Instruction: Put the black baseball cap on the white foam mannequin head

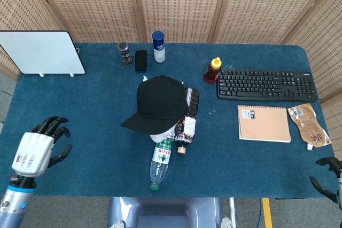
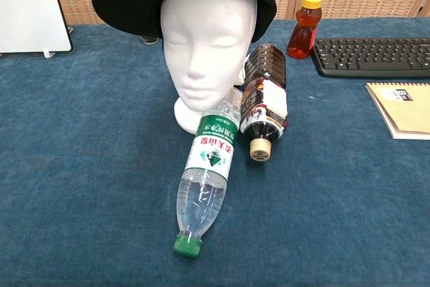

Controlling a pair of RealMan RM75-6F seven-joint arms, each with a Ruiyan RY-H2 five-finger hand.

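Head view shows the black cap sitting on the white foam head at the middle of the table, brim toward the left. The left hand hangs at the table's near left edge, well apart, fingers loosely spread, holding nothing. The right hand barely shows at the lower right; it is half open and empty.

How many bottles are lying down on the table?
2. A clear plastic water bottle with a green cap lies in front of the white foam mannequin head. A dark brown bottle with a tan cap lies beside it, on the keyboard's side. None seem hidden.
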